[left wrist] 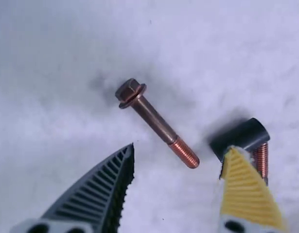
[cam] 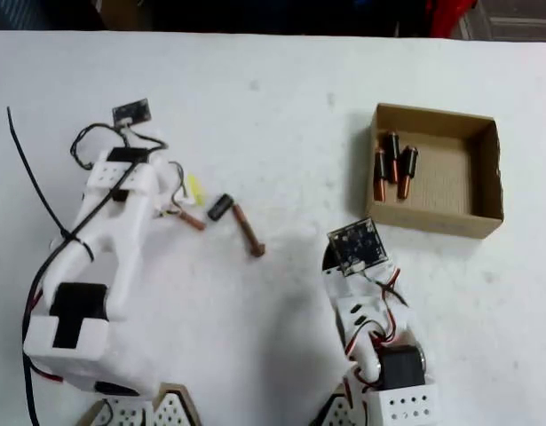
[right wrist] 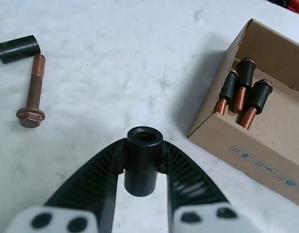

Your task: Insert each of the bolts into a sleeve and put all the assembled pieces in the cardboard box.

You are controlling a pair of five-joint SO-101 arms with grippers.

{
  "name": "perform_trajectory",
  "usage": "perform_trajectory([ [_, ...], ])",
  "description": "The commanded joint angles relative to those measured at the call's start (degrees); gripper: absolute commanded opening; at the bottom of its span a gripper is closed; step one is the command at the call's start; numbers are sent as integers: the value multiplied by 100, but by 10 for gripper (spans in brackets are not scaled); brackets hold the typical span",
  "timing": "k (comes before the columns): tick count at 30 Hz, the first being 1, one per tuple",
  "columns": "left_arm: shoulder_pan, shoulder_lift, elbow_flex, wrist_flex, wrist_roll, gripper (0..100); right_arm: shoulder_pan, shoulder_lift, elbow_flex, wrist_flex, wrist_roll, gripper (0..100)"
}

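Two copper bolts and a black sleeve lie left of centre. One bolt (cam: 248, 232) (left wrist: 156, 124) (right wrist: 32, 92) lies flat with its threaded tip by the loose sleeve (cam: 220, 207) (left wrist: 241, 136) (right wrist: 17, 48). My left gripper (cam: 185, 204) (left wrist: 181, 150) stands open low over them, its yellow finger (left wrist: 244, 189) near the sleeve and partly hiding the second bolt (cam: 191, 220) (left wrist: 261, 160). My right gripper (cam: 330, 257) (right wrist: 144, 167) is shut on another black sleeve (right wrist: 144, 160), held upright, bore up. The cardboard box (cam: 481, 177) (right wrist: 266, 145) holds three assembled pieces (cam: 392, 164) (right wrist: 241, 94).
The right arm sits just in front of the box's near-left corner. A small circuit board (cam: 132, 112) and loose cables (cam: 42, 195) trail from the left arm. Bare white table (cam: 281, 115) stretches between the loose parts and the box.
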Motion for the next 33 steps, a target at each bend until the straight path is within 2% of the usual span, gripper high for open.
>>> perform_trajectory([
  [1, -22, -22, -26, -114, 308, 325, 75, -57, -62, -127, 0, 17],
  [4, -22, -22, -26, -114, 686, 325, 75, -57, -62, -127, 0, 17],
  [8, -22, -13, 0, -237, 774, 325, 75, -57, -62, -127, 0, 17],
  [16, -31, -22, 615, -1231, 791, 325, 75, -57, -62, -127, 0, 17],
  [27, -365, 40, 633, -1257, 1073, 325, 75, -57, -62, -127, 0, 17],
  [33, -374, 813, 246, -1363, 1099, 325, 75, -57, -62, -127, 0, 17],
])
